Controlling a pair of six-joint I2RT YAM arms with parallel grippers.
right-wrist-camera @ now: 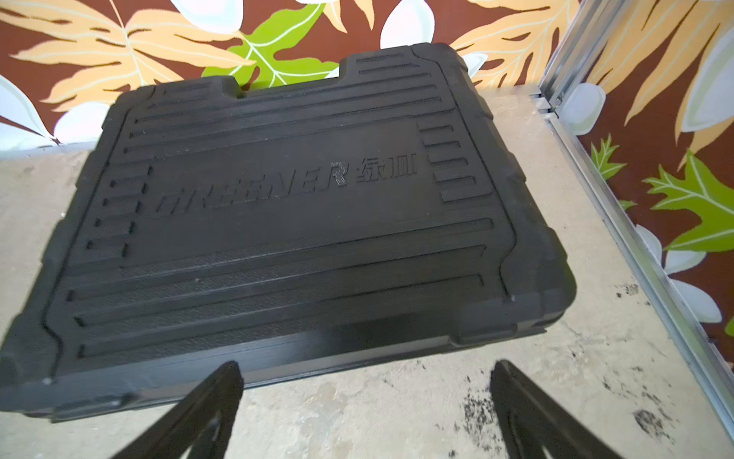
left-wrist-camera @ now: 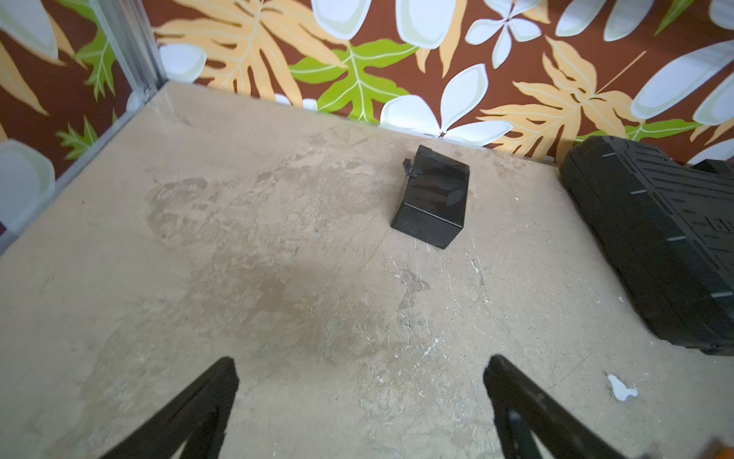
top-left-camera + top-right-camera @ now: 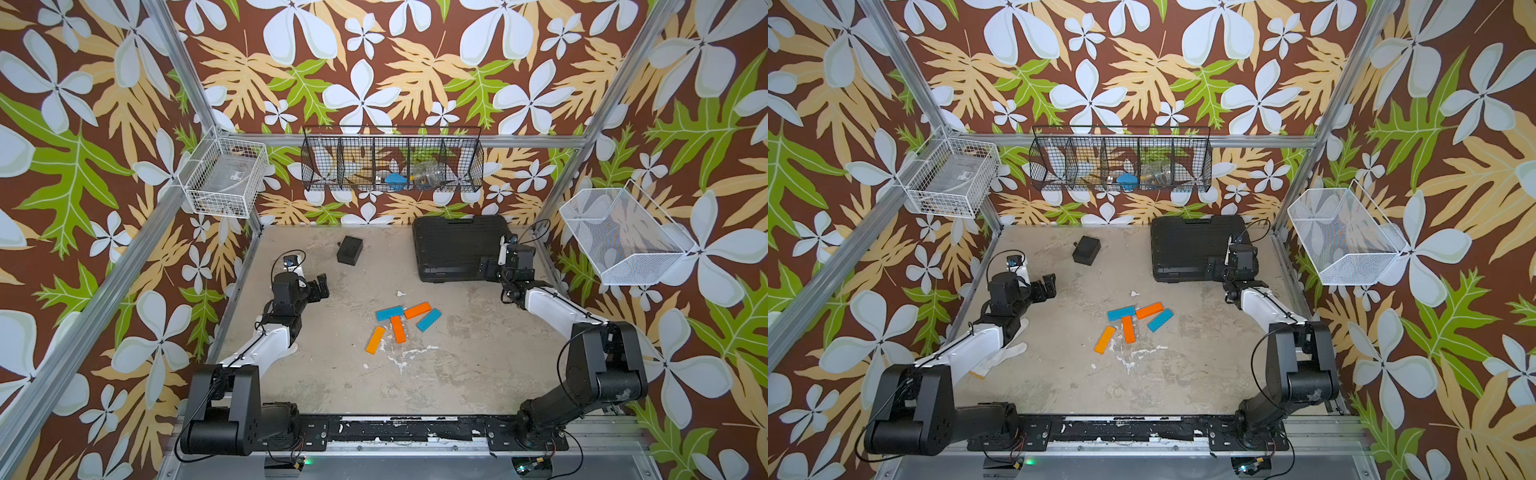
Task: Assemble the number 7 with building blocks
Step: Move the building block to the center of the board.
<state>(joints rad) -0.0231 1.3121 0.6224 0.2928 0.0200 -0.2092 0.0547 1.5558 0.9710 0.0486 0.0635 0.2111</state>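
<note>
Orange and light blue, five small flat rectangular building blocks (image 3: 397, 329) lie loose mid-table on the scuffed beige tabletop (image 3: 457, 374), none held. The left light blue bar (image 3: 390, 313) and the far orange bar (image 3: 417, 310) lie roughly end to end in a row. The right light blue bar (image 3: 428, 320) lies slanted just beside that orange one's near side. The middle orange bar (image 3: 397, 329) points toward the robot from under the row, its far end right at the left light blue bar; whether they touch, cannot tell. The near-left orange bar (image 3: 375, 340) lies slanted, a little apart from it. The layout is the same in both top views (image 3: 1128, 329). The left gripper (image 3: 320, 286) is well apart from the blocks on the left side; in the left wrist view (image 2: 359, 361) its jaws are spread wide with nothing between them, over bare table, and the small black cardboard box (image 2: 433, 198) lies ahead. The right gripper (image 3: 488, 268) is at the near edge of the large black ribbed plastic case (image 3: 457, 245) at far right; in the right wrist view (image 1: 365, 365) its jaws are also spread wide and empty, with the case (image 1: 298, 206) just ahead, not gripped.
</note>
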